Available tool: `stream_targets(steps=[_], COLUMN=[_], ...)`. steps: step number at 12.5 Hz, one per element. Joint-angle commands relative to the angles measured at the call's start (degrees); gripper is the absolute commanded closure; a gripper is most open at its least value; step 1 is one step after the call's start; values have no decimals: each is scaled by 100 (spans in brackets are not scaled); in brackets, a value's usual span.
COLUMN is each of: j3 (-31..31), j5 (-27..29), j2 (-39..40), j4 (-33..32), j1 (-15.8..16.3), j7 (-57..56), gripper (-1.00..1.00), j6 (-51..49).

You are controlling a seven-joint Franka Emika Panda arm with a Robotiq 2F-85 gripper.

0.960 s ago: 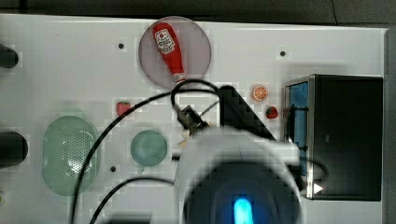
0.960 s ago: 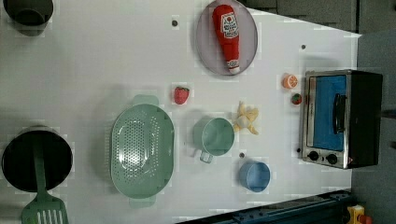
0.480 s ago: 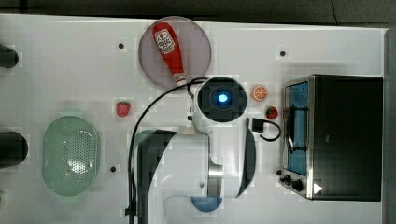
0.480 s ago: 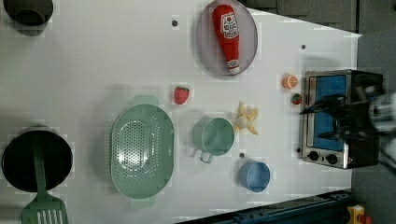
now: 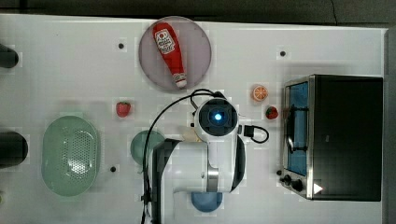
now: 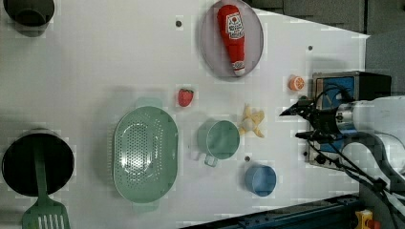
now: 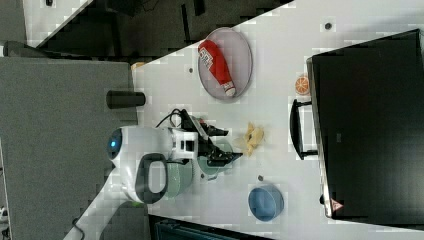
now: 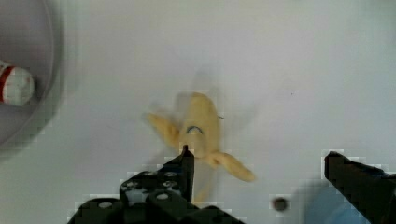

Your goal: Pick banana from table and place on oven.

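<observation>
On the table (image 6: 119, 62), the banana (image 6: 251, 122) lies free at three o'clock from the cup (image 6: 220, 139); the claw (image 7: 226, 144) hovers above it, fingers spread wide.

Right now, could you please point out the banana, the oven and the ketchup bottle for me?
banana (image 6: 251, 122): left view, on its pale body.
oven (image 5: 348, 135): top view, on its black top.
ketchup bottle (image 5: 169, 49): top view, on its red body.

We see bright, even light on the white worktop (image 5: 56, 56), with faint shadows. The wrist view is soft, its banana (image 8: 201, 128) blurred.
</observation>
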Motion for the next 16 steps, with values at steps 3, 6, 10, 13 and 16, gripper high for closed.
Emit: stream_targets(steps=[3,6,10,13,16], j3=[120,200,234,238,246], j5=[159,164,164,164,164], j2=[760,1198,1544,1580,1576], j4=[-66,-77,-93,-101,-95], j1=[44,61,68,73,81], j7=[119,172,194,194,194], gripper=[-100,-100,-92,-17,49], j6=[992,1202,1652,1749,1806])
